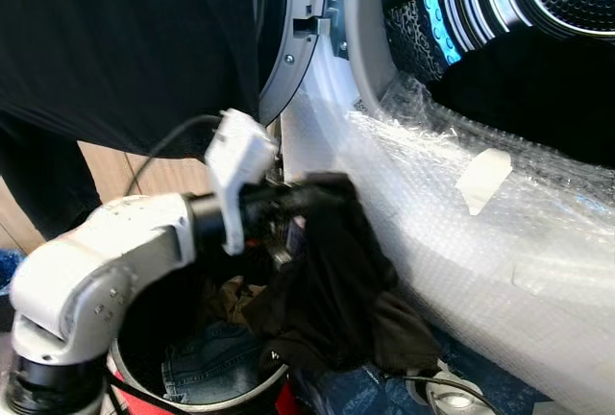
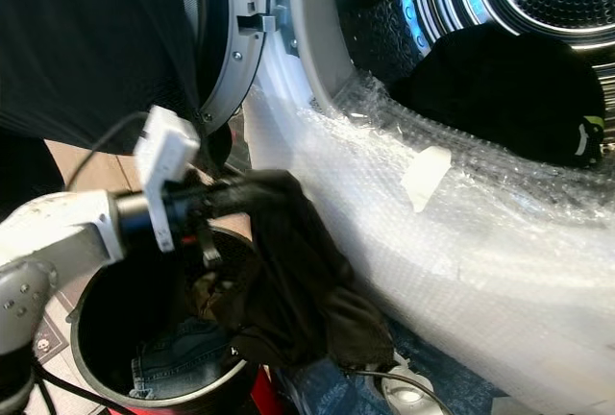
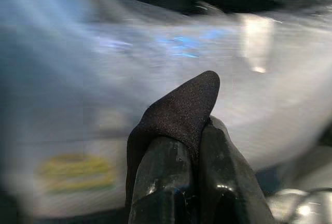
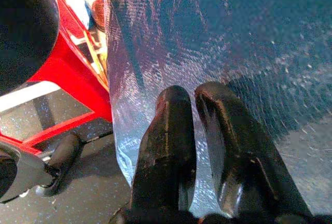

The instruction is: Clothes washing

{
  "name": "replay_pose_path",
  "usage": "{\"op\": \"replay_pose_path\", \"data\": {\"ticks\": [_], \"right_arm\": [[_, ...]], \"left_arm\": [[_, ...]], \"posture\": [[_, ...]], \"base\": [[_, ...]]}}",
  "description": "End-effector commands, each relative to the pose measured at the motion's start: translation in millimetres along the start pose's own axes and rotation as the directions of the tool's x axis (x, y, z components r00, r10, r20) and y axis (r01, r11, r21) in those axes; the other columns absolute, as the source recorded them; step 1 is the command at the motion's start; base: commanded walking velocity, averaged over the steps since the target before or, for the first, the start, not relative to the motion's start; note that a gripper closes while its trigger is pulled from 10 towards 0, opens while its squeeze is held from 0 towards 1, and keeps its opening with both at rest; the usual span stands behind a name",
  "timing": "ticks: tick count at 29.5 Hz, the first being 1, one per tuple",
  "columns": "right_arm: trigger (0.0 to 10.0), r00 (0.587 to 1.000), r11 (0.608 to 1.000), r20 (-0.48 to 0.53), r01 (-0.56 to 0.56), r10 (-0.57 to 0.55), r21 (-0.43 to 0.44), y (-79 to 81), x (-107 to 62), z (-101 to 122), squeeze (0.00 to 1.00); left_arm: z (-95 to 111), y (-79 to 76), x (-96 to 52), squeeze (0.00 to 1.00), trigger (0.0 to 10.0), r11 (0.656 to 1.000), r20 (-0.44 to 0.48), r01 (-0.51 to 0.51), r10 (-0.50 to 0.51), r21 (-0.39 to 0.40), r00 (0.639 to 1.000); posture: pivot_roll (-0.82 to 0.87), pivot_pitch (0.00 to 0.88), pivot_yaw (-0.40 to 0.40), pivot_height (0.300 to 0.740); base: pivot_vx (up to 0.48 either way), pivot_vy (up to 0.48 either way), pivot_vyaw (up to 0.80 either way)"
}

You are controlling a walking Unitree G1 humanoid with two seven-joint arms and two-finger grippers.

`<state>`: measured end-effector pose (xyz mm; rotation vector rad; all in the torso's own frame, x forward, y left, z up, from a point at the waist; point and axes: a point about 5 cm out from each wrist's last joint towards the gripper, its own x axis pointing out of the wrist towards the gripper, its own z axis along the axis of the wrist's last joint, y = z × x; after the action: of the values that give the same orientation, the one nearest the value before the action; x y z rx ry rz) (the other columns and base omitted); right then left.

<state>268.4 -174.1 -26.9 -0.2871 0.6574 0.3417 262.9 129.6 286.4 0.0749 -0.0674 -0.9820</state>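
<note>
Just in front of the open washing machine (image 1: 538,12), a dark, limp garment (image 1: 332,280) hangs in folds from the left gripper (image 1: 312,194), its long axis running downward toward a black basket (image 2: 96,377) holding blue denim (image 1: 207,362). In the left wrist view, the fingers (image 3: 166,182) are pinched tight on a peak of the black fabric. Bubble wrap (image 1: 480,232) covers the machine's front below the drum. The right gripper (image 4: 199,130) hangs idle, fingers close together with a slim gap, gripping nothing.
</note>
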Motion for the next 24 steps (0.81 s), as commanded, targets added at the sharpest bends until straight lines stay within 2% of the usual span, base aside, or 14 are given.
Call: {"op": "replay_pose_path", "data": {"ticks": [1,2,4,6,7,9,11,12,13,16,20,22,23,24], "right_arm": [[10.0,1.0,1.0,-0.007,0.017,-0.017,0.013,-6.5,-3.6,-6.1,0.0],[10.0,1.0,1.0,-0.018,0.024,-0.024,0.011,-10.6,-6.3,-11.0,0.0],[10.0,0.999,0.999,-0.033,0.033,-0.033,-0.02,-17.0,-9.9,-16.3,0.0],[10.0,0.999,0.999,-0.032,0.032,-0.033,-0.025,-18.1,-10.4,-16.5,0.0],[10.0,0.998,0.998,-0.031,0.059,-0.06,-0.025,-25.7,-12.9,-17.2,0.0],[10.0,0.988,0.989,-0.038,0.145,-0.146,-0.027,-41.2,-17.4,-18.3,0.0],[10.0,0.975,0.975,-0.023,0.219,-0.219,0.025,-55.3,-21.7,-16.2,0.0],[10.0,0.966,0.961,0.003,0.256,-0.258,0.1,-65.4,-24.9,-12.7,0.0],[10.0,0.966,0.961,0.003,0.256,-0.258,0.1,-65.4,-24.9,-12.7,0.0],[10.0,0.953,0.942,0.047,0.289,-0.301,0.171,-84.0,-31.7,-5.5,0.0],[10.0,0.956,0.958,0.057,0.285,-0.287,0.041,-110.4,-46.8,-3.3,0.0],[10.0,0.971,0.972,0.055,0.234,-0.234,0.017,-113.9,-51.6,-6.4,0.0],[10.0,0.993,0.994,0.045,0.106,-0.105,-0.014,-108.9,-54.6,-12.8,0.0],[10.0,0.993,0.994,0.045,0.106,-0.105,-0.014,-108.9,-54.6,-12.8,0.0]], "left_arm": [[8.2,1.1,-5.1,0.0,0.0,1.0,0.04,-0.007,0.006,0.03,0.999],[11.7,2.8,-10.8,0.0,0.0,1.0,0.06,-0.009,0.007,0.03,0.998],[10.8,2.0,-20.3,0.0,0.0,0.999,0.031,0.0,-0.001,0.039,1.0],[10.8,2.0,-21.7,0.0,0.0,0.999,0.026,0.001,-0.002,0.041,1.0],[11.1,3.9,-28.5,0.0,0.0,0.998,0.003,-0.003,0.003,0.063,1.0],[11.2,7.7,-32.9,0.0,0.0,0.999,0.014,-0.021,0.02,0.046,1.0],[8.1,8.5,-30.4,0.0,0.0,0.999,0.022,-0.027,0.026,0.03,0.999],[4.8,7.3,-26.5,0.0,0.0,1.0,0.024,-0.023,0.023,0.019,0.999],[4.8,7.3,-26.5,0.0,0.0,1.0,0.024,-0.023,0.023,0.019,0.999],[-1.2,2.3,-18.5,0.0,0.0,1.0,0.02,0.009,-0.009,0.003,1.0],[-2.9,-0.5,-11.0,0.0,0.0,0.999,0.029,0.039,-0.039,-0.009,0.999],[-2.8,-0.2,-11.1,0.0,0.0,0.999,0.03,0.04,-0.039,-0.01,0.999],[-3.8,0.6,-11.0,0.0,0.0,0.999,0.029,0.04,-0.039,-0.014,0.999],[-3.8,0.6,-11.0,0.0,0.0,0.999,0.029,0.04,-0.039,-0.014,0.999]], "posture": [[0.32,0.0,-0.021,0.74],[0.32,0.0,-0.026,0.74],[0.32,0.0,-0.029,0.74],[0.32,0.0,-0.029,0.74],[0.32,0.0,-0.027,0.74],[0.32,0.0,-0.024,0.74],[0.31,0.0,-0.022,0.74],[0.31,0.0,-0.022,0.74],[0.31,0.0,-0.022,0.74],[0.29,0.0,-0.026,0.74],[0.27,0.0,-0.032,0.74],[0.26,0.0,-0.034,0.74],[0.26,0.0,-0.035,0.74],[0.26,0.0,-0.035,0.74]], "base": [[0.0,0.0,0.0],[0.0,0.0,0.0],[0.0,0.0,0.0],[0.0,0.0,0.0],[0.0,0.0,0.0],[0.0,0.0,0.0],[0.0,0.0,0.0],[0.0,0.0,0.0],[0.0,0.0,0.0],[0.0,0.0,0.0],[0.0,0.0,0.0],[0.0,0.0,0.0],[0.0,0.0,0.0],[0.0,0.0,0.0]]}}
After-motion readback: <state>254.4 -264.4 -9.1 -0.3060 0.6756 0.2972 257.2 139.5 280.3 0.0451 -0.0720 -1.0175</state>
